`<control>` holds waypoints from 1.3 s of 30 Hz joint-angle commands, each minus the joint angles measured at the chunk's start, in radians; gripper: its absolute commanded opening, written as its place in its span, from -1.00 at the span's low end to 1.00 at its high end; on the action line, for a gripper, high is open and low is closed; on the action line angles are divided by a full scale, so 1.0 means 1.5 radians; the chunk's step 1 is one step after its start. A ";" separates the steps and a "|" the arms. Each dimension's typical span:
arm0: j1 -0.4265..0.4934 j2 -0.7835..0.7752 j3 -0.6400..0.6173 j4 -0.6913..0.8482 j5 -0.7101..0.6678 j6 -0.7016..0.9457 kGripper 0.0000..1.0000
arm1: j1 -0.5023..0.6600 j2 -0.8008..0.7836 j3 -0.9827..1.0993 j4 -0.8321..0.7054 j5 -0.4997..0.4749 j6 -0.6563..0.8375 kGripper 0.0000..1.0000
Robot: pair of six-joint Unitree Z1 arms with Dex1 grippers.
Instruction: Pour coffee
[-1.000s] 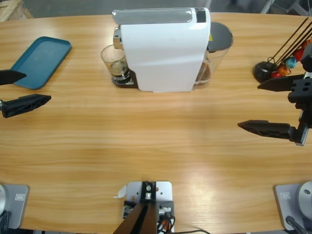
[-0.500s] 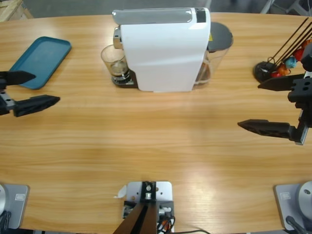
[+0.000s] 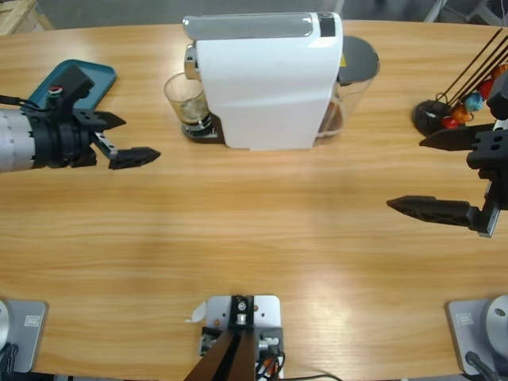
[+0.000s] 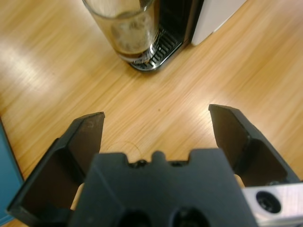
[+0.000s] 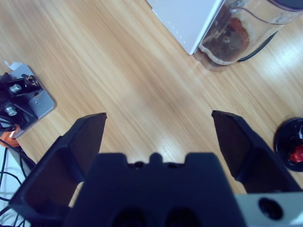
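**High view and wrist views: both grippers empty, no coffee in the glass at the machine**

High view shows a long wooden table (image 3: 254,230) with a white box-shaped coffee machine with a silver top (image 3: 266,79) standing near the far edge. A clear drinking glass (image 3: 185,99) stands on the black drip grille (image 3: 198,129) at the machine's left end. No coffee lies in the bottom of that glass; the left wrist view shows this most clearly. A transparent water tank with a dark grey lid (image 3: 353,75) sits against the machine's right end.

Left arm: the left gripper (image 3: 125,139) enters from the left edge, its two black jaws spread wide with nothing between them. It points toward the glass and is apart from it, with bare table between. A teal rectangular tray (image 3: 67,91) lies just behind it, near the table's left end.

Right arm: the right gripper (image 3: 425,171) enters from the right edge, jaws spread wide and holding nothing. It sits well apart from the machine. The right wrist view shows the tank and the machine's white corner ahead of the jaws. A black round stand with thin dark rods and coloured capsules (image 3: 444,115) is just beside the right gripper, toward the far edge.
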 commanded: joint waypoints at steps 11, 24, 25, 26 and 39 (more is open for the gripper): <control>-0.007 0.194 0.166 -0.455 0.039 0.000 0.80 | 0.009 -0.012 0.021 -0.005 -0.005 0.005 0.96; -0.007 0.427 0.218 -0.896 0.036 0.015 0.83 | 0.009 -0.009 0.020 -0.005 -0.005 0.005 0.96; -0.007 0.427 0.219 -0.897 0.036 0.016 0.83 | 0.009 -0.009 0.020 -0.005 -0.005 0.005 0.96; -0.007 0.427 0.220 -0.898 0.036 0.019 0.83 | 0.009 -0.008 0.020 -0.005 -0.005 0.005 0.96; -0.006 0.429 0.193 -0.905 0.037 0.029 0.83 | 0.009 0.002 0.015 -0.003 -0.004 0.004 0.96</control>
